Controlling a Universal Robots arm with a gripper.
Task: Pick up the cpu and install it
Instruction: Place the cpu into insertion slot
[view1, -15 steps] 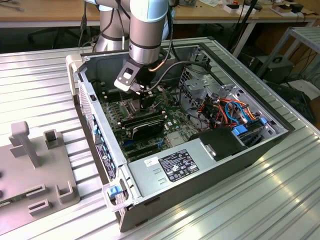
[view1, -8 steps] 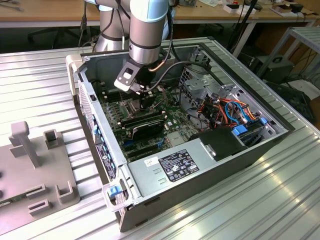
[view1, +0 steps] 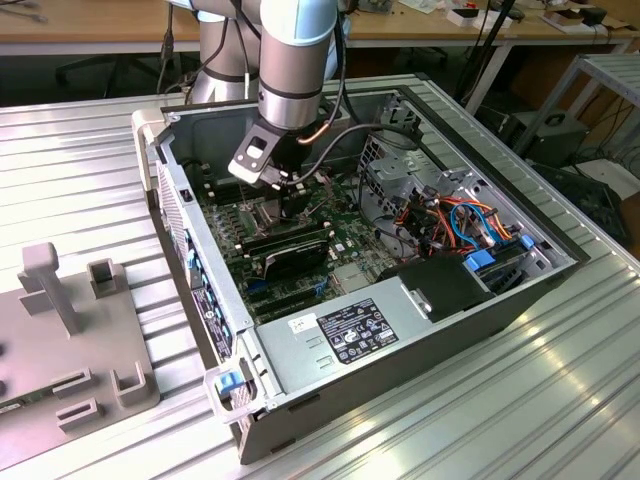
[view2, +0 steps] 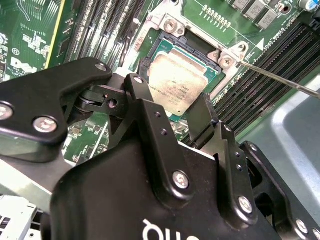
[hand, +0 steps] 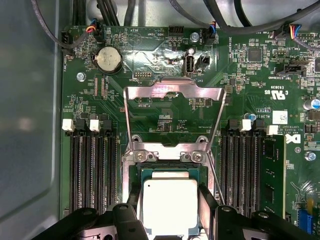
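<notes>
The cpu (hand: 170, 212) (view2: 172, 82), a flat square chip with a dull silver top on a green base, lies level in the socket (hand: 134, 172) of the green motherboard (hand: 165, 55). My gripper (hand: 170, 197) (view2: 175, 89) hangs straight over it inside the computer case (view1: 400, 330). One black finger (hand: 132, 197) presses one side of the chip and the other finger (hand: 207, 200) presses the opposite side, so the gripper is shut on it. In the exterior view the gripper (view1: 290, 200) is low over the board.
The socket's hinged metal plate (hand: 172, 115) stands open beyond the chip, and its thin lever (view2: 280, 80) sticks out beside the memory slots (hand: 92, 175). A memory stick (hand: 272, 180) sits in a slot. Cables (view1: 450, 220) and the power supply (view1: 350, 325) crowd the case.
</notes>
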